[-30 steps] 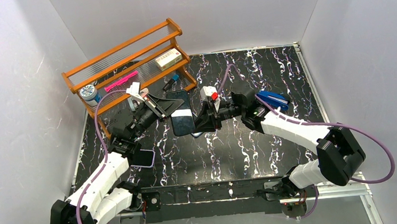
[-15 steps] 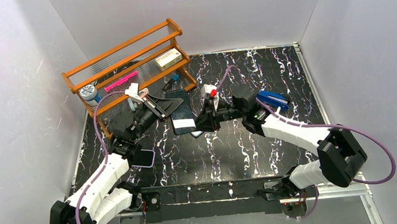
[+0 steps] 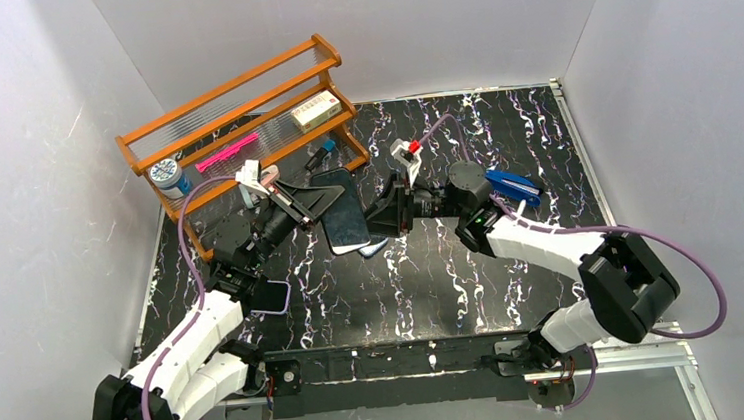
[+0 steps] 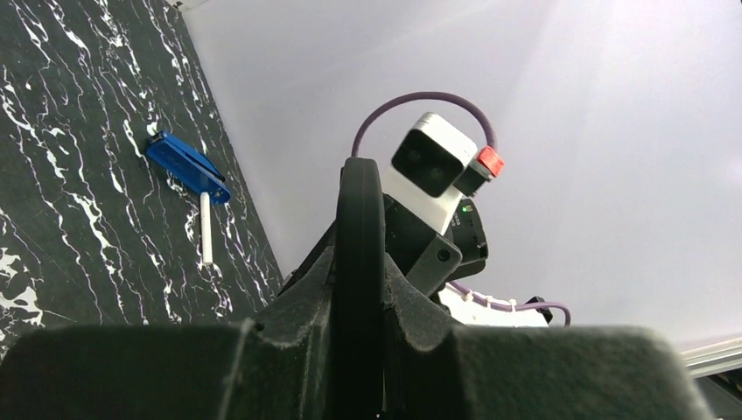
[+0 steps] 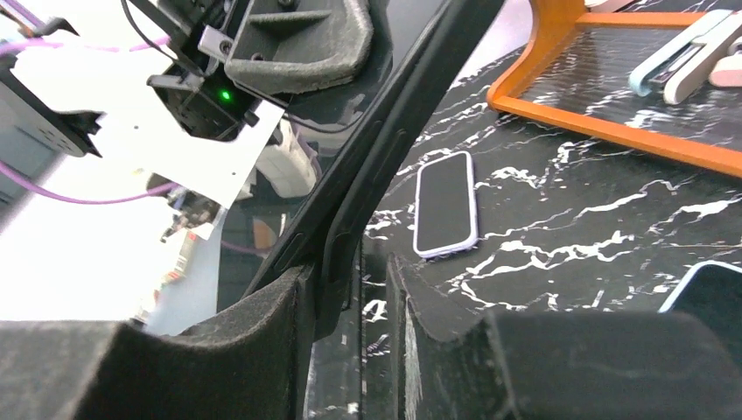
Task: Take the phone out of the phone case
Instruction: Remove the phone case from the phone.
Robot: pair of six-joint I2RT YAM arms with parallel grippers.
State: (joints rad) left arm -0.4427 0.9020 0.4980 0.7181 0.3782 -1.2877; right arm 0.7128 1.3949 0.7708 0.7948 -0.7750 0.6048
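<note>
Left gripper point(image 4: 359, 293): pinched tight on one thin edge of the phone point(image 3: 345, 215) in its case point(image 5: 385, 140).
Right gripper point(image 5: 350, 289): loose around the other edge. One finger touches and a gap shows by the other, so it has no firm hold.
Phone: up in the air between both grippers, tilted, above the table point(image 3: 433, 275).
Case: dark, wrapped round the phone's rim.
Phone feel: I think it is light, hard and smooth, so it may slip. The glass could crack if it falls.
Case feel: likely bendy, and snug at the corners.
Where to hold: pinch the case rim near a corner and peel it. Push the phone out from the back.
</note>
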